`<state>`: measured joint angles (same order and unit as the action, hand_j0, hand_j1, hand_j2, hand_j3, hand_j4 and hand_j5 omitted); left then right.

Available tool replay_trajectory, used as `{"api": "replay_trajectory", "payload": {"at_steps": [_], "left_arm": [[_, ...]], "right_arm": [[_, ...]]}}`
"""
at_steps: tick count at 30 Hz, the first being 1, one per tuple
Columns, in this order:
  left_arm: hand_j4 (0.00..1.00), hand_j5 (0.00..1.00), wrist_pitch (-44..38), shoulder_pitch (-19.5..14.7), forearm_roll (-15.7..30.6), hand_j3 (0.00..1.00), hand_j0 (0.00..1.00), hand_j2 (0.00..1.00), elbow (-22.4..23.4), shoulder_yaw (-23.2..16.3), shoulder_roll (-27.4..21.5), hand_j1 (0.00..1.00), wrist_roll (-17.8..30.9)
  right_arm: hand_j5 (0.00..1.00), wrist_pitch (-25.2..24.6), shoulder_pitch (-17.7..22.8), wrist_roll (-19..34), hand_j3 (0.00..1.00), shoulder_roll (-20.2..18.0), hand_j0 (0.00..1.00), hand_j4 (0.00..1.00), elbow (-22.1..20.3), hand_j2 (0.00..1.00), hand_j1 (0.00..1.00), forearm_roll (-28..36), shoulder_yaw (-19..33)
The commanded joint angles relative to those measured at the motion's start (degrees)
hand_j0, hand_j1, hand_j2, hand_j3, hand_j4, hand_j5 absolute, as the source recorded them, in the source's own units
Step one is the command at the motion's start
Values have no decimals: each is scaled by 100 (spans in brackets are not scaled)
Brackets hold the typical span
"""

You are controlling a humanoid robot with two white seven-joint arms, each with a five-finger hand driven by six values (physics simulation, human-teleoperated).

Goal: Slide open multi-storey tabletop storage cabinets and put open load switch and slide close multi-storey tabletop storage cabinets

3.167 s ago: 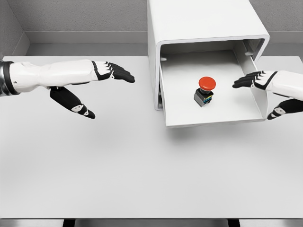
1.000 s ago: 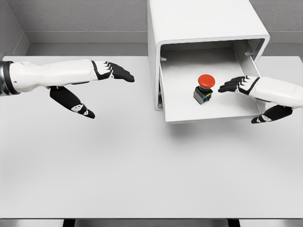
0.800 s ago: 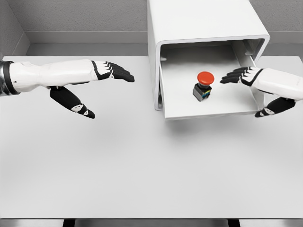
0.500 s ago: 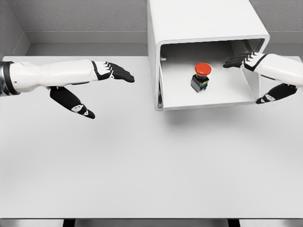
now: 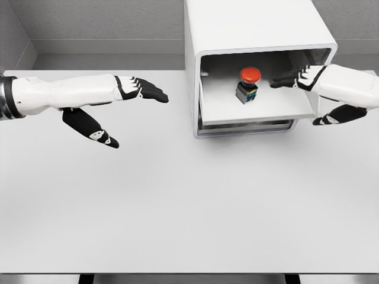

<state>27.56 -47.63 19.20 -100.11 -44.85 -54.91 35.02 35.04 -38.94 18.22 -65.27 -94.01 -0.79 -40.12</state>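
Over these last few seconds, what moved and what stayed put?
The drawer has slid back into the cabinet, from well pulled out to nearly closed, carrying the red-button switch with it. The right hand, fingers open, travelled inward with the drawer's right side; it holds nothing. The left hand stayed open above the table, and the cabinet did not shift.

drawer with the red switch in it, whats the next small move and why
Probably a further push inward by the right hand: the drawer sits almost flush with the cabinet, the switch already rides inside, and the left hand hovers apart.
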Motion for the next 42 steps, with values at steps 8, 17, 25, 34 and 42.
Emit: {"api": "replay_trajectory", "payload": {"at_steps": [8,17,25,34,42], "left_arm": [[100,100,-14,9,40,100,100,100,0,2,-2,100,-2],[100,100,-14,0,31,100,100,100,0,2,-2,100,-2],[100,100,-14,0,31,100,100,100,0,2,-2,100,-2],[100,100,-14,79,57,100,100,100,-18,11,7,100,-2],[100,100,-14,158,57,100,100,100,-35,108,-11,100,-2]], "right_arm": [[100,-4,502,156,100,-144,100,100,-196,100,100,0,-66],[100,-4,493,806,100,313,100,100,-187,100,100,-519,-119],[100,-4,414,894,100,629,100,100,-73,100,100,-1117,-119],[100,-4,141,1105,100,884,100,100,287,100,100,-1257,-119],[100,-4,-17,1114,100,981,100,100,121,100,100,-1459,-277]]}}
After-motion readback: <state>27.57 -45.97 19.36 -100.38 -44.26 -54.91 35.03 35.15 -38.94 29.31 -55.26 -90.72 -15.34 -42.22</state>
